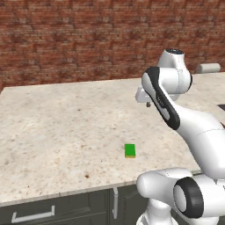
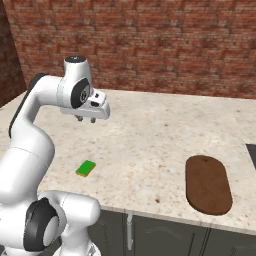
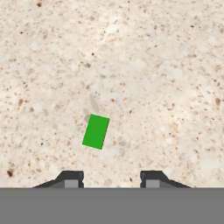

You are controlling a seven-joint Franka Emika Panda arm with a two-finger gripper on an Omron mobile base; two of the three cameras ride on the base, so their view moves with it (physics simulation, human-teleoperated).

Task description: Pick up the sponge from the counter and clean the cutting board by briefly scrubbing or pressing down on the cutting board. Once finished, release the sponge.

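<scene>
The sponge (image 2: 86,168) is lying flat on the counter (image 2: 150,135), green face up, close to the front edge and untouched. In the hand view it is sitting at about 11 o'clock from the midpoint between the fingertips, turned a little askew to them. The gripper (image 2: 86,120) is hanging high above the sponge, pointing down at the stone; in the right base view the sponge is showing at roughly 6 o'clock from it, well apart. The fingers (image 3: 72,179) are standing spread with only bare counter between them, grasping nothing. The cutting board (image 2: 208,184) is resting at about 3 o'clock from the sponge in the right base view, well apart from it and also near the front edge, its dark wood bare. Judging from this, the task is sitting at its very start: nothing is being held, no scrubbing is under way, and the descent, the grasp, the carry to the board, the pressing and the release are all waiting to be done.
</scene>
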